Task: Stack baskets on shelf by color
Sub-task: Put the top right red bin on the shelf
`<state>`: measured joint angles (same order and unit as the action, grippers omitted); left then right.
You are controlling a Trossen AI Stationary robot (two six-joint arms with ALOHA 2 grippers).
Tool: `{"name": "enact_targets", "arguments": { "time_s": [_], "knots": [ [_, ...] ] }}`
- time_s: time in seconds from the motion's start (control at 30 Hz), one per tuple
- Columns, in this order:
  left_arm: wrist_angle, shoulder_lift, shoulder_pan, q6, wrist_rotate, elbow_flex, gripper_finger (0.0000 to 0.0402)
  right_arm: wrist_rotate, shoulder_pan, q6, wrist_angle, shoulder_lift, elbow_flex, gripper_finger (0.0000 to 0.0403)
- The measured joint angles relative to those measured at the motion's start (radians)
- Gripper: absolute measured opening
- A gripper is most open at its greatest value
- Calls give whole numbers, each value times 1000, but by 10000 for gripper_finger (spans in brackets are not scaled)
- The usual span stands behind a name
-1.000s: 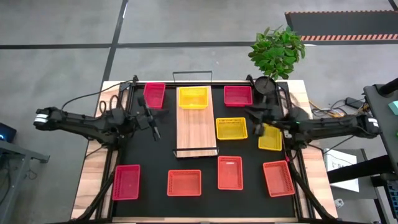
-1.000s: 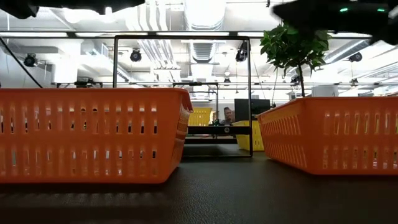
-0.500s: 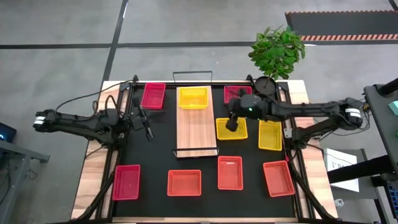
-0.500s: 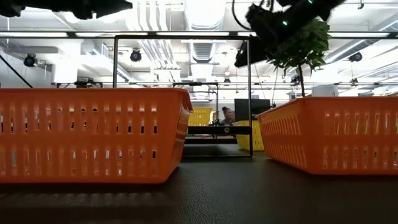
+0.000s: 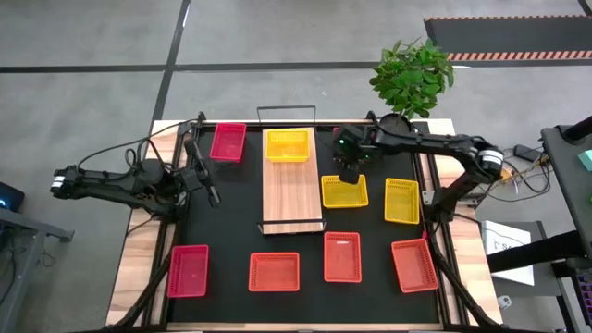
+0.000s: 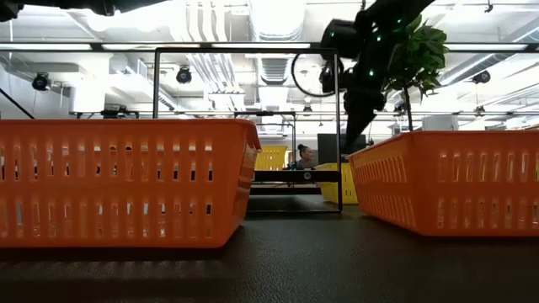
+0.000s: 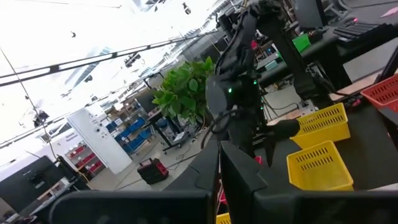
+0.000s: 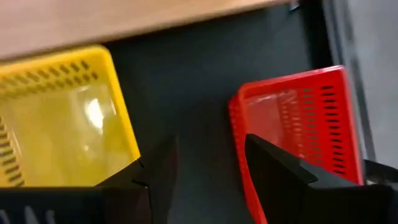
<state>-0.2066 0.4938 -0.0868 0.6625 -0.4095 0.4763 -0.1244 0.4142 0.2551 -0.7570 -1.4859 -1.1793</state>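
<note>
High view: right end effector (image 5: 348,172) hovers over the black mat (image 5: 240,222) between the red basket (image 5: 355,139) near the plant and the yellow basket (image 5: 344,191) just right of the shelf (image 5: 292,190); right wrist view shows its fingers (image 8: 273,177) spread apart, released, nothing between them, with the yellow basket (image 8: 59,118) on one side and the red basket (image 8: 298,124) on the other. One yellow basket (image 5: 288,145) sits on the far end of the shelf, by the wire rail. Second loose yellow basket (image 5: 401,201) lies right of the first, apart from it. Pink basket (image 5: 228,142) at far left of the mat, just beside the left arm. Near row on the mat: pink basket (image 5: 189,271), orange basket (image 5: 274,271), orange basket (image 5: 342,256), orange basket (image 5: 413,265) tilted a bit. Left end effector (image 5: 212,191) hangs above the mat left of the shelf, near the pink basket, touching nothing; cannot tell whether it is spread or clenched. Low view: two orange baskets (image 6: 126,181) (image 6: 446,189) fill the foreground, right arm comes down behind them in front of the potted plant (image 6: 413,55). The wooden surface (image 5: 134,268) shows around the mat.
</note>
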Motion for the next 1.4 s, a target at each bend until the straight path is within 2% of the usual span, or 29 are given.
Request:
{"name": "enact_targets", "arguments": {
  "time_s": [0.43, 0.7, 0.8, 0.9, 1.2, 1.3, 1.4],
  "knots": [
    [-1, 4, 0, 26, 0, 0, 0, -19, 91, 47, -39, -154, 10, 171],
    [0, 7, 0, 28, 0, 0, 0, -18, 95, 60, -96, -131, 0, 171],
    [-2, 9, 0, 33, 0, 0, 0, -59, 95, 60, -106, -100, -6, 171],
    [-2, 10, 0, 35, 0, 0, 0, -107, 101, 62, -93, -84, -7, 171],
    [-9, 10, 0, 53, 0, 1, 0, -111, 141, 102, -2, -133, 41, 170],
    [-10, 10, 0, 53, 0, 1, 0, -111, 145, 125, 17, -155, 49, 161],
    [-10, 10, 0, 60, 0, 1, 0, -111, 145, 139, 38, -165, 50, 131]
  ]
}}
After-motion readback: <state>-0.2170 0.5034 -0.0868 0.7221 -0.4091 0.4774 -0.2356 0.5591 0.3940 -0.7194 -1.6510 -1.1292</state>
